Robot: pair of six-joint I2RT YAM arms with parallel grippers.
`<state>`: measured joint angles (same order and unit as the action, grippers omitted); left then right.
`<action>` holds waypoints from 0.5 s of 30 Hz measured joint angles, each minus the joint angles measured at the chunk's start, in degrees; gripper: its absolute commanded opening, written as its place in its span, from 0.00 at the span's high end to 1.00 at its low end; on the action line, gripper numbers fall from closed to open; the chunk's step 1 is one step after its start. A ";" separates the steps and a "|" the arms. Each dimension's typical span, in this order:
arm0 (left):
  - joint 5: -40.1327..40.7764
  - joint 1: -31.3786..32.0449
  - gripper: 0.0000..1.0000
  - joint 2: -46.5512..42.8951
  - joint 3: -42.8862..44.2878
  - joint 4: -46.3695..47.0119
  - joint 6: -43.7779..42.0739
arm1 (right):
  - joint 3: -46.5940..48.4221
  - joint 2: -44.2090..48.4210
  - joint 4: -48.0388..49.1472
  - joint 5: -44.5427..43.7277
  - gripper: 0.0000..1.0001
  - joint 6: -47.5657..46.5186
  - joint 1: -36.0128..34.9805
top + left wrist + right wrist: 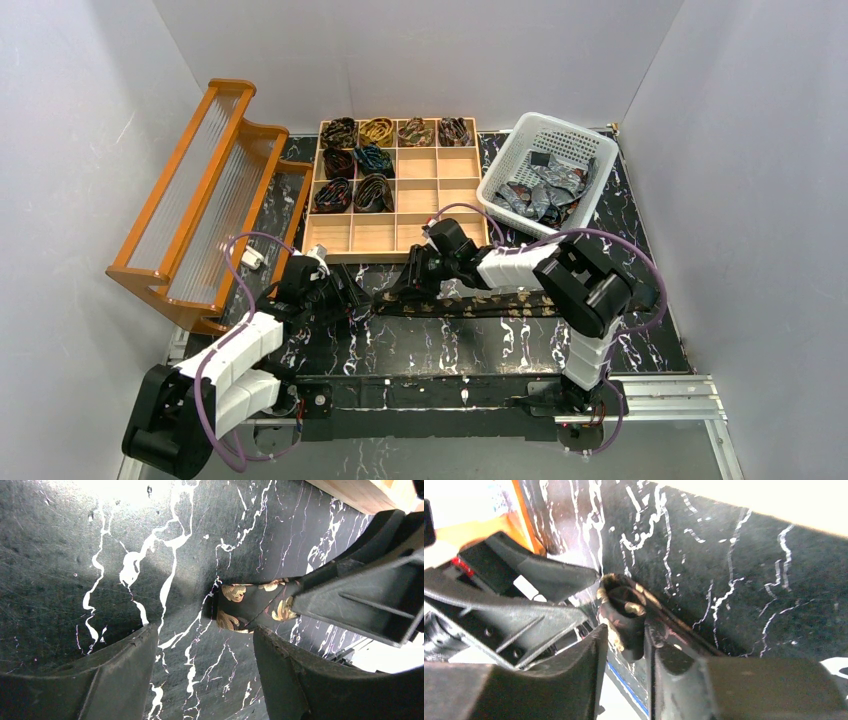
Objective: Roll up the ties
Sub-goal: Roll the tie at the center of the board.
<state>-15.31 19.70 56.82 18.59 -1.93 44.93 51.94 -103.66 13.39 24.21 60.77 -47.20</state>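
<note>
A dark brown tie with gold figures lies stretched across the black marbled mat. Its left end is folded into a small loop, which also shows in the right wrist view. My right gripper is closing on that looped end, low over the mat. My left gripper is open and empty, its fingers straddling bare mat just left of the tie end. Several rolled ties sit in the compartments of the wooden tray.
A white basket at the back right holds loose grey-silver ties. An orange wooden rack stands along the left side. The tray's front edge is close behind both grippers.
</note>
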 measured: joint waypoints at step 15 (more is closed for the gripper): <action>-1.95 0.00 0.33 1.42 -0.87 3.69 1.27 | -3.19 2.84 -3.30 -2.95 0.84 1.09 0.31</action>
<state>-17.26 19.70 58.24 17.72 1.76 46.19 48.75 -100.82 10.09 21.26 61.87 -46.89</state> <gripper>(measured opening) 0.671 0.162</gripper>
